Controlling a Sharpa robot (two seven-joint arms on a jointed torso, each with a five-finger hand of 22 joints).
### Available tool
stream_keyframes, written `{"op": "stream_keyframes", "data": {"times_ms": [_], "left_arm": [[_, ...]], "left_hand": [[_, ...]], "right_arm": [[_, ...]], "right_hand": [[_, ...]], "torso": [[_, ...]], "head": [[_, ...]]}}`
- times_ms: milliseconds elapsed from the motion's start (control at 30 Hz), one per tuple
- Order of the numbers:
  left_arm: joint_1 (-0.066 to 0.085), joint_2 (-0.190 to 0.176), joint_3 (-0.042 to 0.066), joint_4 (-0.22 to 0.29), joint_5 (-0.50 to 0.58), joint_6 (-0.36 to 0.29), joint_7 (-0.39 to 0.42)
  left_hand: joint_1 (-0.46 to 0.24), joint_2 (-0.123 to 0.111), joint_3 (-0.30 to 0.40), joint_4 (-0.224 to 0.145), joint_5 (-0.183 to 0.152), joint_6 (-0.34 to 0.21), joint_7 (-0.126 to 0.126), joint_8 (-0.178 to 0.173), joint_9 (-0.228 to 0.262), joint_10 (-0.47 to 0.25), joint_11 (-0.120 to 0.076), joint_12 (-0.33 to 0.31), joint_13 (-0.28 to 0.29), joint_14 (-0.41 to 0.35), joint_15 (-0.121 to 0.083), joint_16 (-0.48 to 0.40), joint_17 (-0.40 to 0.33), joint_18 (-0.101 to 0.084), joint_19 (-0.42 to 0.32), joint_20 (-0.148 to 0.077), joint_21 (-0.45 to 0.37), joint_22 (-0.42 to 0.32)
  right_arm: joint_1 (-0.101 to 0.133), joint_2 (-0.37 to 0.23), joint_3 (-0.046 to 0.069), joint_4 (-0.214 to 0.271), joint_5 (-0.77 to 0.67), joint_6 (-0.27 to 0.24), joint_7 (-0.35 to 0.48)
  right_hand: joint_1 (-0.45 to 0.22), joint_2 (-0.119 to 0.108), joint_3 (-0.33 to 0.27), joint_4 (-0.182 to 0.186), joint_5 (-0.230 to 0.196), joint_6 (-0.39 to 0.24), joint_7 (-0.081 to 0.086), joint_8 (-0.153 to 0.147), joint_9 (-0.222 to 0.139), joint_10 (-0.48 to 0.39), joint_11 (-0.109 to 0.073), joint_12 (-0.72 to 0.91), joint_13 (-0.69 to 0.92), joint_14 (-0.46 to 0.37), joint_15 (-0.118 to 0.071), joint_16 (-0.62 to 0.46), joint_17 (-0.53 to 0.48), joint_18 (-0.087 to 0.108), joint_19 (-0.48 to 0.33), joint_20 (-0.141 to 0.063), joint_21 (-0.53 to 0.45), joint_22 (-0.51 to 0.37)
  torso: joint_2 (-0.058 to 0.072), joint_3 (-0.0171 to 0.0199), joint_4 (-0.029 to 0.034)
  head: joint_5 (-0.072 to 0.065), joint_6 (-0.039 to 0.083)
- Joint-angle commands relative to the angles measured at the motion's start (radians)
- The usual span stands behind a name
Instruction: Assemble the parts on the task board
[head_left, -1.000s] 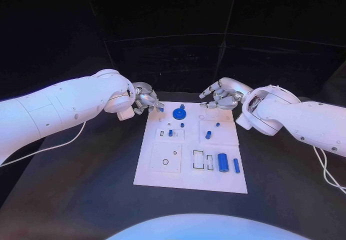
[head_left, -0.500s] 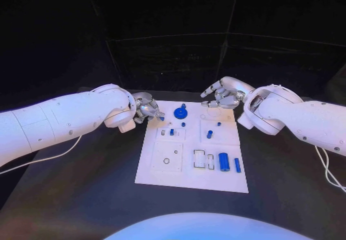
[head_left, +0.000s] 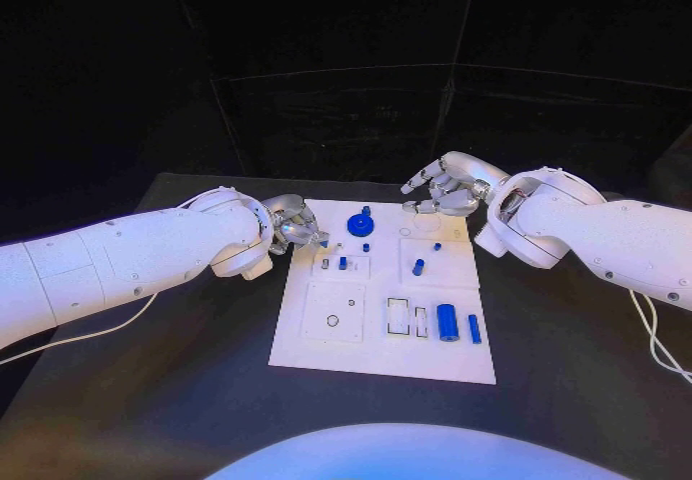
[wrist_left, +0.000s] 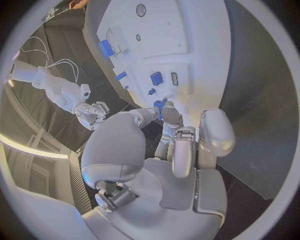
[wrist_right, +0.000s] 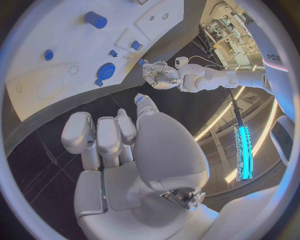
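The white task board (head_left: 335, 350) lies in the middle of the black table. A round blue part (head_left: 359, 226) stands near its far edge. Small blue pegs (head_left: 418, 267) stand mid-board, and a blue cylinder (head_left: 447, 322) and a blue bar (head_left: 473, 329) lie at the near right. My left hand (head_left: 296, 225) hovers over the board's far left corner. It pinches a small blue part (wrist_left: 162, 106) between thumb and finger. My right hand (head_left: 449, 190) hangs above the far right edge with loosely bent fingers (wrist_right: 106, 135) that hold nothing.
Bare black table (head_left: 173, 380) surrounds the board on every side. Empty slots (head_left: 395, 317) and a round hole (head_left: 332, 322) sit in the board's near half. A white cable (head_left: 87, 335) trails from my left arm across the table.
My left hand has come nearer along the board's left edge, from beyond the far corner to over it, carrying the small blue part. The right hand has stayed put.
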Motion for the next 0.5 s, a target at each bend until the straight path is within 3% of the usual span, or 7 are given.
{"op": "stream_keyframes", "data": {"times_ms": [33,500], "left_arm": [[-0.003,0.002,0.0,0.006,-0.045,-0.017,0.006],[-0.012,0.011,-0.002,0.001,-0.078,0.074,-0.053]], "left_hand": [[0.002,-0.008,0.147,-0.149,0.006,0.006,-0.001,-0.002,-0.001,0.006,-0.001,0.007,0.001,0.099,-0.007,-0.002,0.24,-0.008,-0.001,-0.007,0.004,0.002],[-0.005,-0.013,0.153,-0.155,0.023,0.016,-0.002,-0.007,-0.011,0.018,-0.003,0.011,0.016,0.098,-0.008,-0.002,0.239,-0.008,0.0,-0.009,0.002,0.001]], "right_arm": [[0.002,0.001,0.0,0.002,0.001,0.002,0.003],[0.002,0.002,0.0,0.001,0.001,0.002,0.005]], "right_hand": [[0.002,0.0,0.003,0.002,0.003,0.007,0.001,0.005,-0.001,0.0,-0.001,-0.002,-0.001,0.007,-0.009,-0.001,-0.001,0.007,0.002,-0.004,-0.005,-0.001],[0.002,0.0,0.003,0.002,0.005,0.007,0.001,0.005,-0.001,0.0,-0.001,-0.002,-0.001,0.007,-0.009,-0.001,-0.001,0.006,0.003,-0.004,-0.004,0.0]], "torso": [[0.002,-0.0012,0.0],[0.001,-0.0005,0.0004]], "head": [[0.0,0.0],[-0.004,-0.005]]}}
